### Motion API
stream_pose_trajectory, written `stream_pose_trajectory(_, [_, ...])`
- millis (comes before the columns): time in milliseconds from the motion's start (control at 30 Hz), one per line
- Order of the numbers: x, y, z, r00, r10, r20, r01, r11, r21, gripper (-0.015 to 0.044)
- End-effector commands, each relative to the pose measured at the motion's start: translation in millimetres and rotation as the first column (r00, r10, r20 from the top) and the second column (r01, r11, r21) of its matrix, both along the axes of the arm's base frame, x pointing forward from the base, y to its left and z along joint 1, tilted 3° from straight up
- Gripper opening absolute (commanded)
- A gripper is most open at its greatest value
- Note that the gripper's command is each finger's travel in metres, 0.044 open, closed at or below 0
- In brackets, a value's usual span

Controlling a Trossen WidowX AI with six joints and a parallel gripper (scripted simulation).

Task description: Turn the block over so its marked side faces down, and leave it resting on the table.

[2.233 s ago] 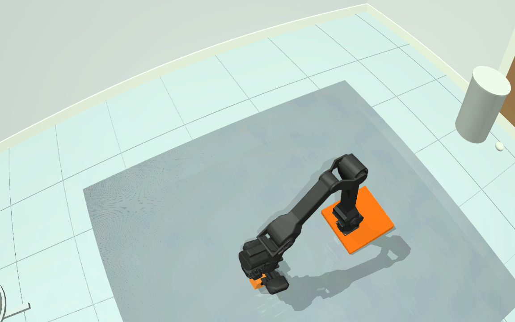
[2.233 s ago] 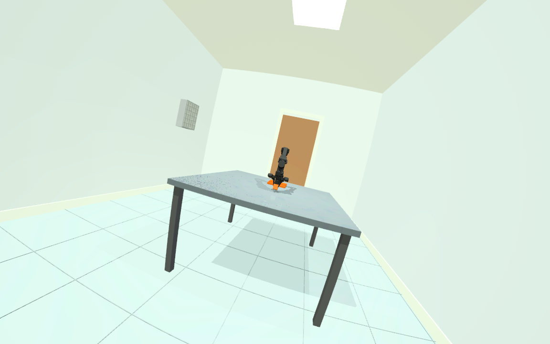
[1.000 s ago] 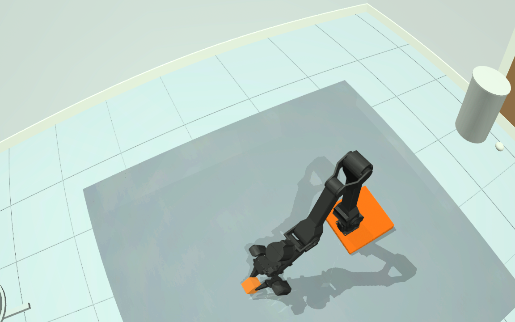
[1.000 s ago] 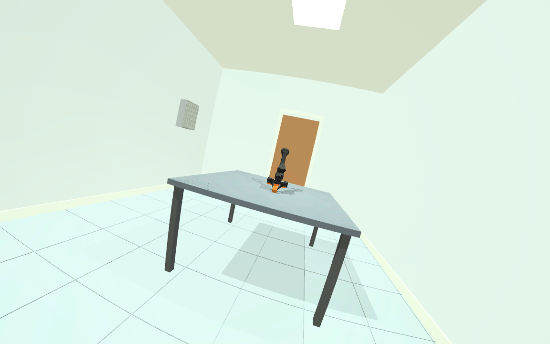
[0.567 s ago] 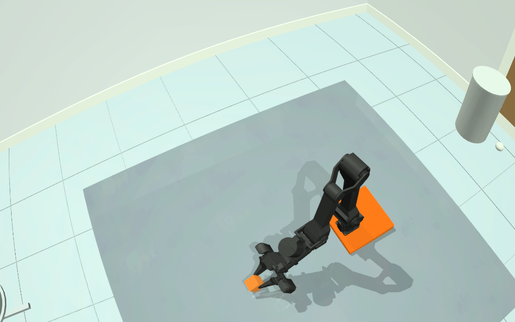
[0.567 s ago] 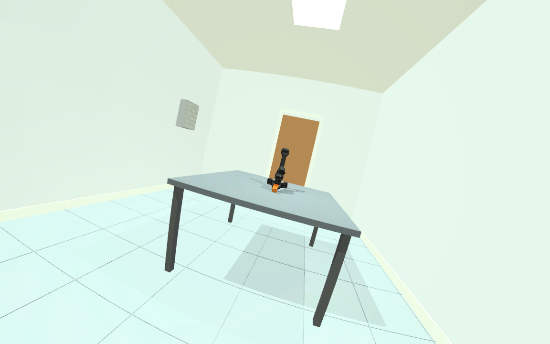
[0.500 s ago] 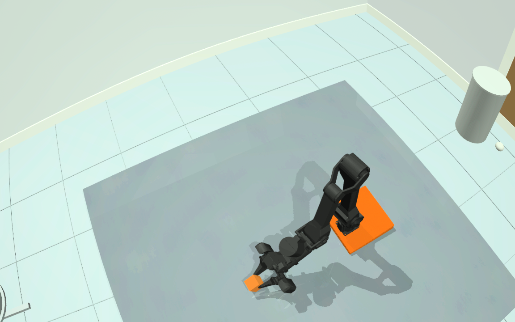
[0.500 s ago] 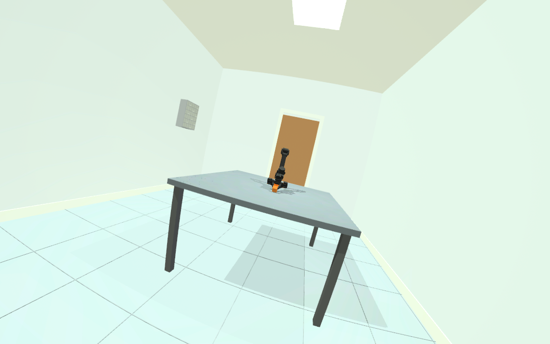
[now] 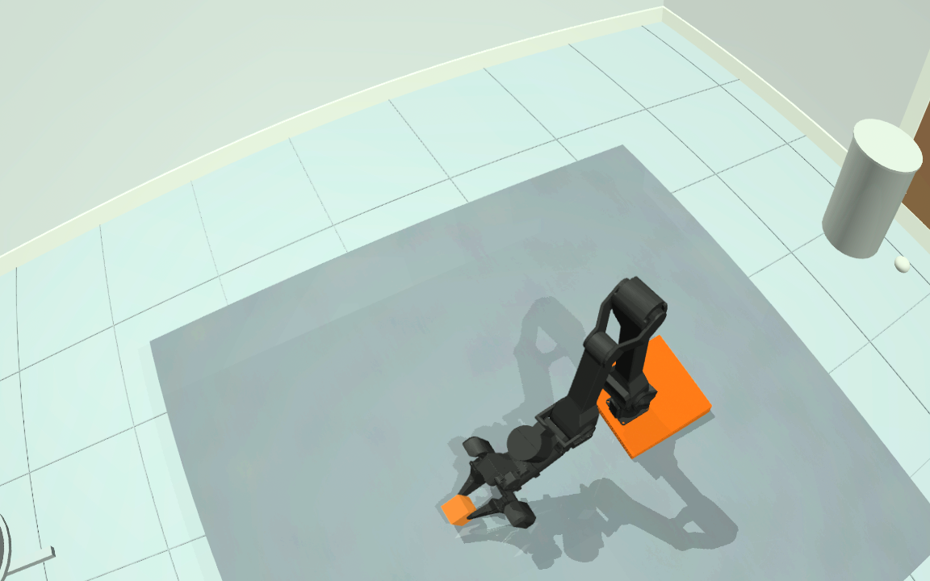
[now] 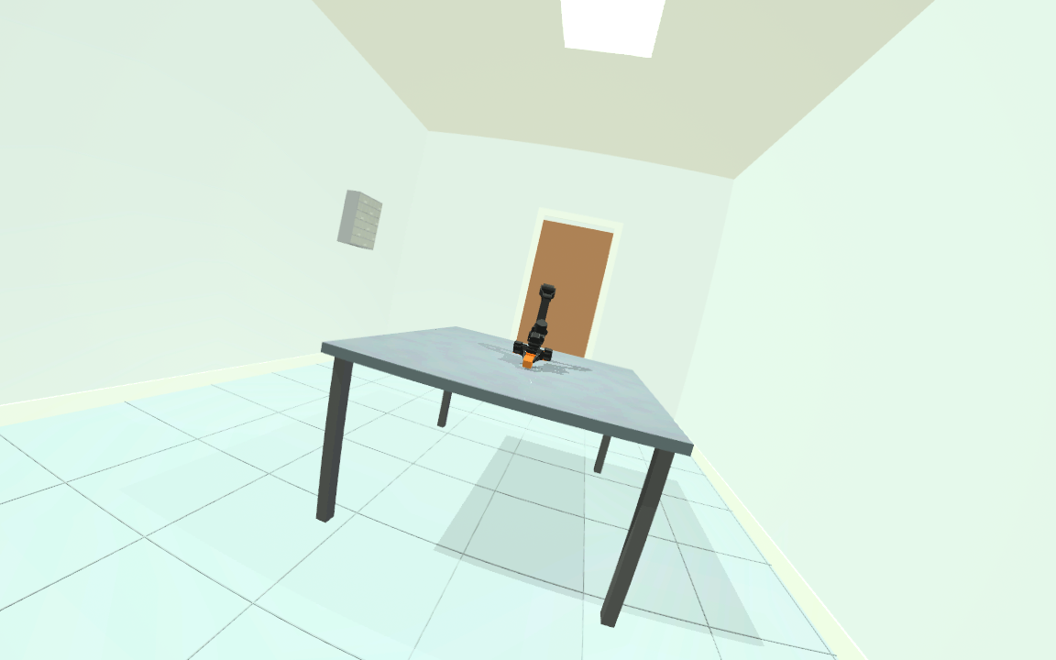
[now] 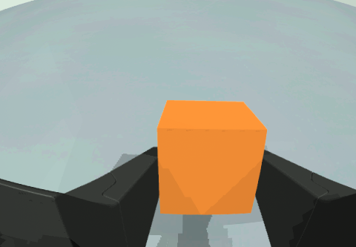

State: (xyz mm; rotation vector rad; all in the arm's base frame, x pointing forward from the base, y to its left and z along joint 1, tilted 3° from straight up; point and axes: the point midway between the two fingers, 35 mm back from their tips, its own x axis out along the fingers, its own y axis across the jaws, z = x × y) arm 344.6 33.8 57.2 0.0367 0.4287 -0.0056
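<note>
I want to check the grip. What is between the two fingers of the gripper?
The orange block sits between the fingers of the gripper, clamped on both sides. The wrist view shows it best.

From my wrist camera, the orange block (image 11: 210, 158) showed no marked face; its underside and far sides were hidden. The two black fingers ran off the bottom edge. In the exterior camera the gripper (image 10: 530, 357) and block (image 10: 528, 361) were too small to judge contact with the table (image 10: 401, 348). From above, the gripper (image 9: 479, 498) covered one side of the block (image 9: 458, 508).
</note>
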Motion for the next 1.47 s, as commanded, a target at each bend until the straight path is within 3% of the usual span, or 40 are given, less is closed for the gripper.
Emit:
stream_pose_trajectory(0, [-0.3,-0.7,0.0,1.0,-0.002,0.002,0.002,1.0,-0.006,0.0053])
stream_pose_trajectory(500, [-0.3,-0.7,0.0,1.0,-0.002,0.002,0.002,1.0,-0.006,0.044])
stream_pose_trajectory(1433, [-0.3,-0.7,0.0,1.0,-0.002,0.002,0.002,1.0,-0.006,0.044])
